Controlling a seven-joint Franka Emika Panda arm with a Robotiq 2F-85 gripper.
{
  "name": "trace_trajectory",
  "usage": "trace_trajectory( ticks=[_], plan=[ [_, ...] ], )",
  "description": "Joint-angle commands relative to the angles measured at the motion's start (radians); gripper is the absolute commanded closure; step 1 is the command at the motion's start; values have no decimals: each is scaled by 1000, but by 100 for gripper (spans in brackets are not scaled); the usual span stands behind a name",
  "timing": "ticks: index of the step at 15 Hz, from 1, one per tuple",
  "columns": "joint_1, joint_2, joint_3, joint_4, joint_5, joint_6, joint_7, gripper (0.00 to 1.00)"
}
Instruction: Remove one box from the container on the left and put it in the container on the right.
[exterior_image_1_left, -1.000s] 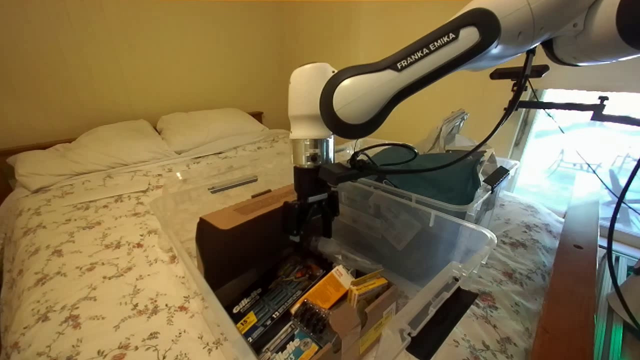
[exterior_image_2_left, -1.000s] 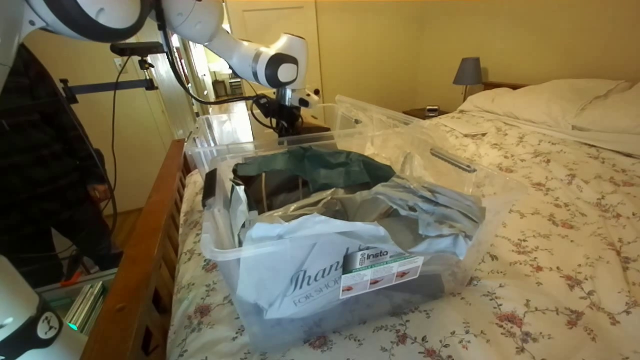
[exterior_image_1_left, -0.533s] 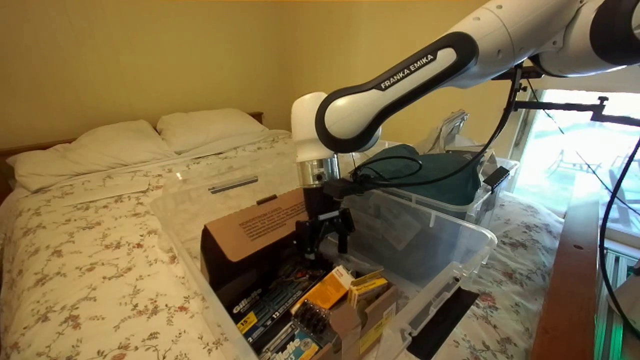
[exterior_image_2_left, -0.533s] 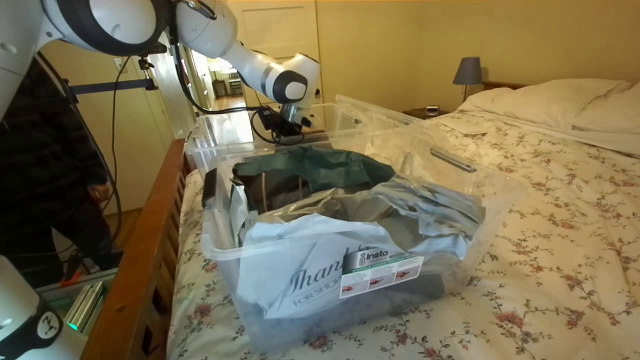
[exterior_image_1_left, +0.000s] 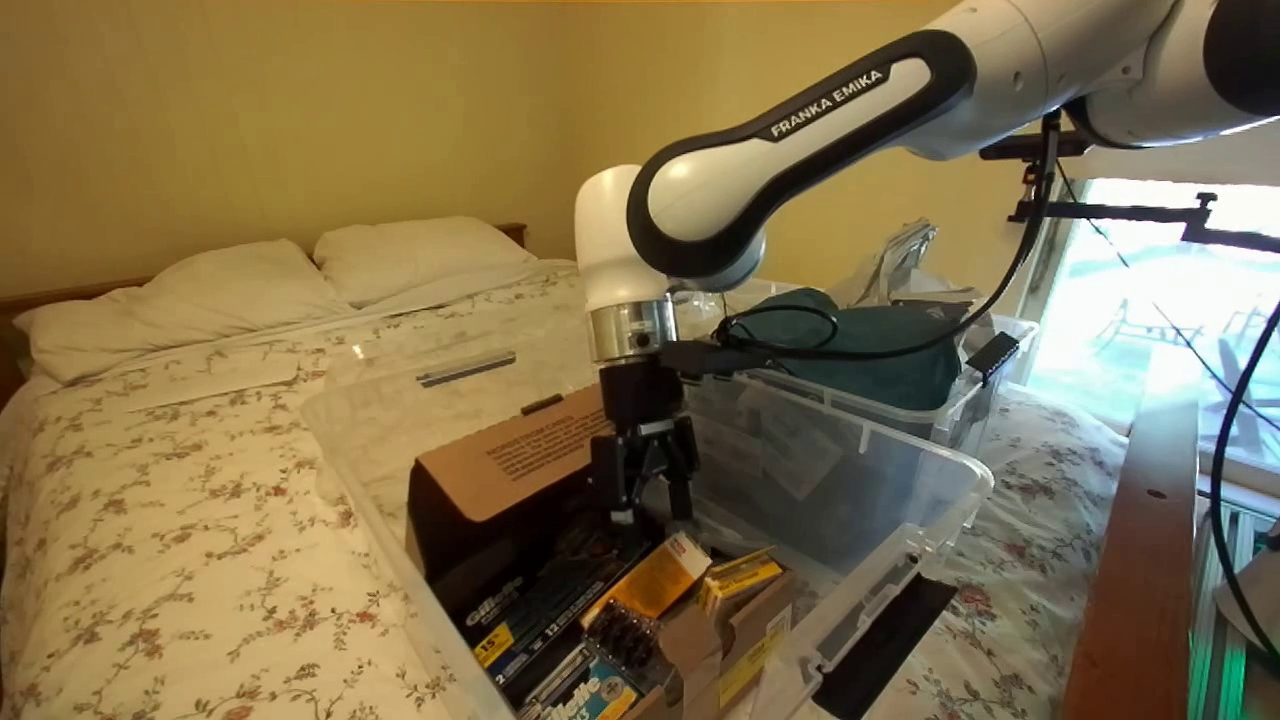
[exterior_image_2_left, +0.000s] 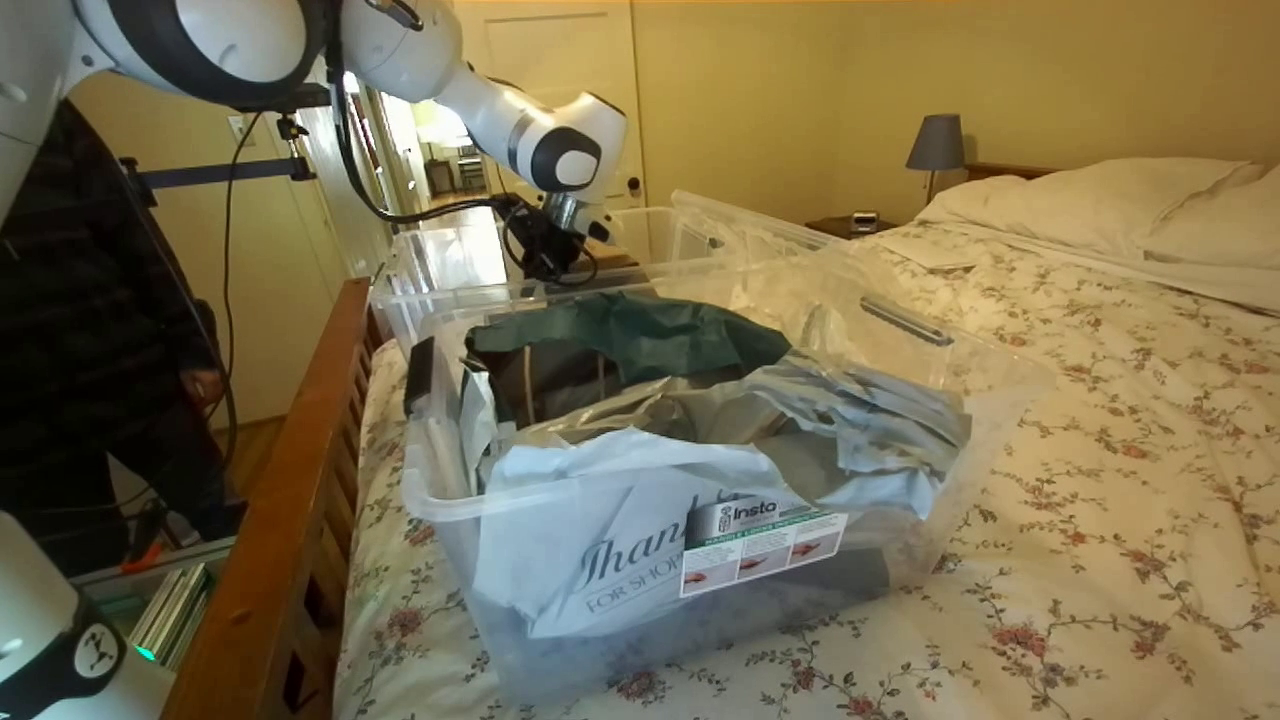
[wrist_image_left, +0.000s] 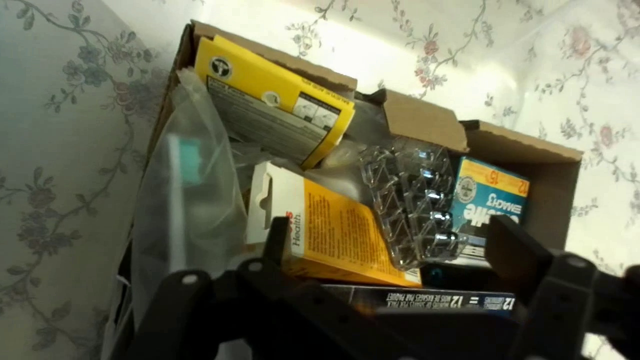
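Jaws spread, gripping nothing, the black two-fingered gripper (exterior_image_1_left: 651, 508) is hovering near its likely pick, the orange-and-white rectangular cardboard box (wrist_image_left: 350, 235). Lining up well is probably calling for centring over it, spanning its narrow width, and descending clear of the transparent plastic blister pack (wrist_image_left: 425, 200). The box is lying just below the gripper, apparently untouched, inside the brown cardboard carton (wrist_image_left: 547, 200) in the clear plastic container (exterior_image_1_left: 850, 505).

Pillows (exterior_image_2_left: 1070, 205) lie on the flowered bed (exterior_image_2_left: 1130, 430) near a gray lamp (exterior_image_2_left: 936, 143).
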Motion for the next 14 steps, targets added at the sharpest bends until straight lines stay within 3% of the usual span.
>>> trace_trajectory(
  ticks=[1, 14],
  plan=[
    [-8, 68, -5, 63, 5, -48, -73, 0],
    [50, 250, -62, 304, -33, -37, 7, 0]
  ],
)
